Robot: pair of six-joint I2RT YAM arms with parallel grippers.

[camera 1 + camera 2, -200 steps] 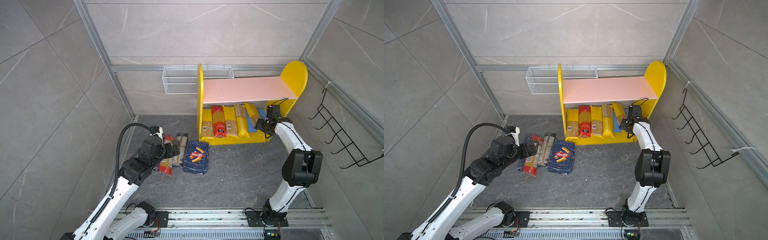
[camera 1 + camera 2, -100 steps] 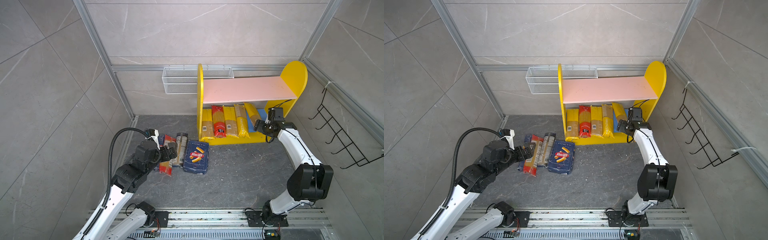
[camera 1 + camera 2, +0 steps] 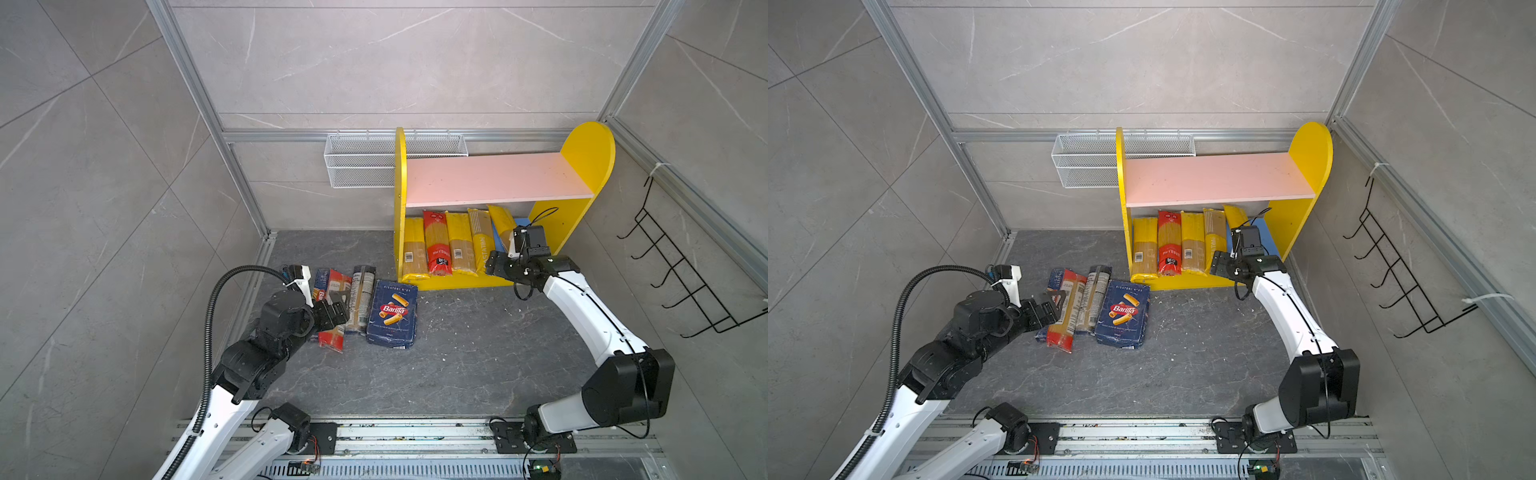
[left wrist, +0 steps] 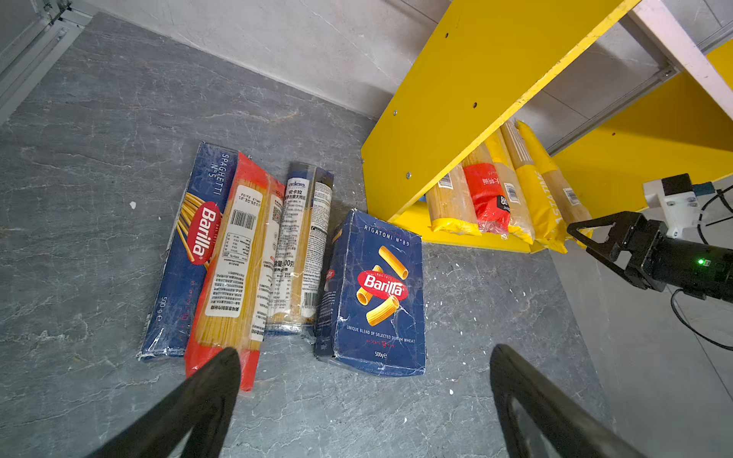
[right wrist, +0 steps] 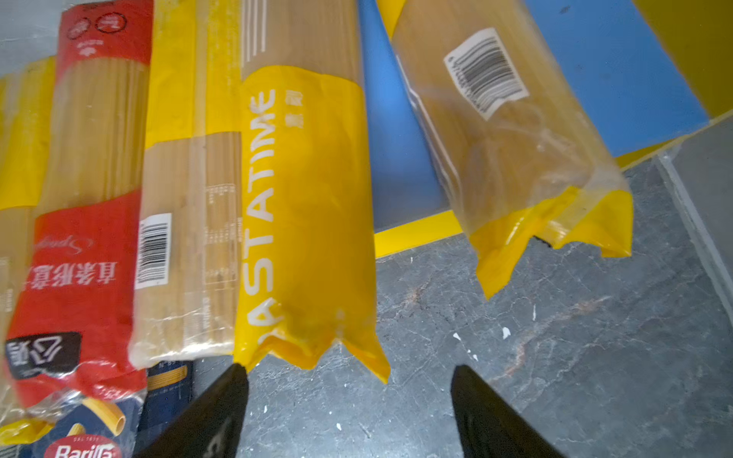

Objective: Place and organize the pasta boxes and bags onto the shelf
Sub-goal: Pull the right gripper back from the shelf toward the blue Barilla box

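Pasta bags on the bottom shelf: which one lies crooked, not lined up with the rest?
The rightmost yellow bag; it slants away, with blue board showing beside it.

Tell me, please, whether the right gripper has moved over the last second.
Yes. In a top view the right gripper has backed out from the lower tier of the shelf toward its front edge, leftward away from the yellow side panel.

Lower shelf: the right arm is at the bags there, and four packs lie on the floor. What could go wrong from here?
1. The rightmost yellow bag lies slanted, apart from the PASTATIME bag, and its end overhangs the blue lower board. The open right gripper could snag it and pull it off.
2. The red-and-clear bag partly overlaps the spaghetti box, so the open left gripper may catch both or shift the box.
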